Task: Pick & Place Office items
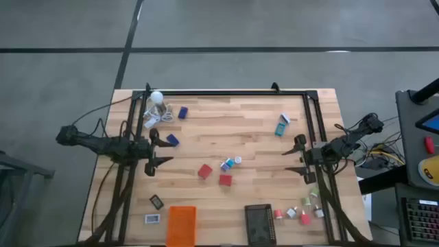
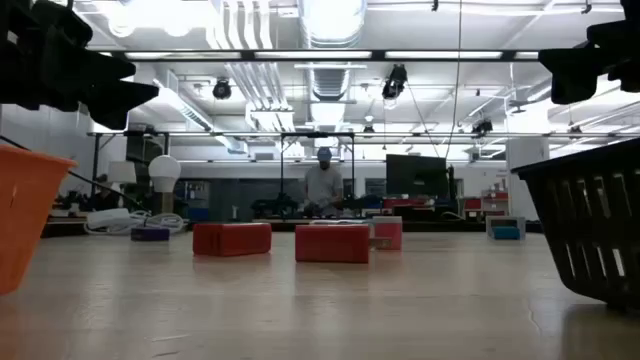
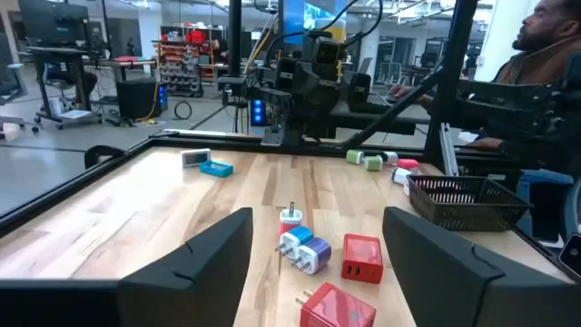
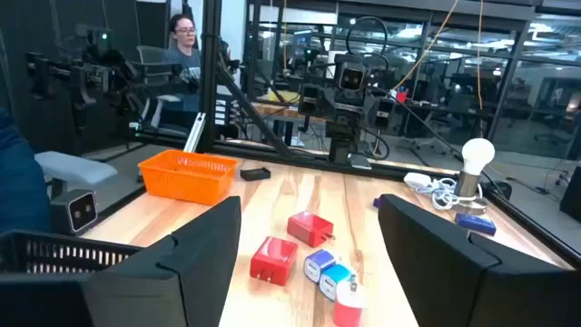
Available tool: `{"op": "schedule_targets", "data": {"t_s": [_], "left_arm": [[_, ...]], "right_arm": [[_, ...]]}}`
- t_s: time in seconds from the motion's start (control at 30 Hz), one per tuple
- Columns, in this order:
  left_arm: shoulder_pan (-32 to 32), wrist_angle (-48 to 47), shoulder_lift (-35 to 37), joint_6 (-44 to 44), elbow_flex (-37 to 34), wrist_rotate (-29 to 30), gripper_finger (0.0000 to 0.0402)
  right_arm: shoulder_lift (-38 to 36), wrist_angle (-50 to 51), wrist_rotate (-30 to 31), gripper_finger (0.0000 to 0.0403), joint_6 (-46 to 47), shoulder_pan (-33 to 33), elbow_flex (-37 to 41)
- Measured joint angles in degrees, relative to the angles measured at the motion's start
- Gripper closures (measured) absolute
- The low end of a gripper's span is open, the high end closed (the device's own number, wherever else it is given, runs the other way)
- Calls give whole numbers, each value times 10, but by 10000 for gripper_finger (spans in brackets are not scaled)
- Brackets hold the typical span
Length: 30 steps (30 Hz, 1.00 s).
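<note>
While both arms hover, red cubes (image 1: 214,175) lie mid-table.

Both arms are showing dark, near-black jointed links, with thin black cables trailing from each. The left pincer (image 1: 159,150) and right pincer (image 1: 296,159) are each carrying two broad, matte black, wedge-shaped fingers (image 3: 195,263) with angular edges.

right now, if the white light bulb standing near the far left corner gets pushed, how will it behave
The white round-topped light bulb stands upright on a narrow base, so it would probably tip easily. Its round globe suggests it would roll once down. It is likely fragile, and the white coiled cable beside it might snag it.
</note>
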State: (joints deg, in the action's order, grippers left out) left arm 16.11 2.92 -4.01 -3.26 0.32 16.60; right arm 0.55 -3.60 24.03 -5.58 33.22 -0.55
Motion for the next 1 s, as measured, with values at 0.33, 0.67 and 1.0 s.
{"op": "schedule_targets", "data": {"t_s": [0.33, 0.67, 1.0], "left_arm": [[0, 0, 0, 0, 0, 0, 149], [0, 0, 0, 0, 0, 0, 149], [0, 0, 0, 0, 0, 0, 149]], "right_arm": [[0, 0, 0, 142, 0, 0, 0], [0, 0, 0, 138, 0, 0, 0], [0, 0, 0, 149, 0, 0, 0]]}}
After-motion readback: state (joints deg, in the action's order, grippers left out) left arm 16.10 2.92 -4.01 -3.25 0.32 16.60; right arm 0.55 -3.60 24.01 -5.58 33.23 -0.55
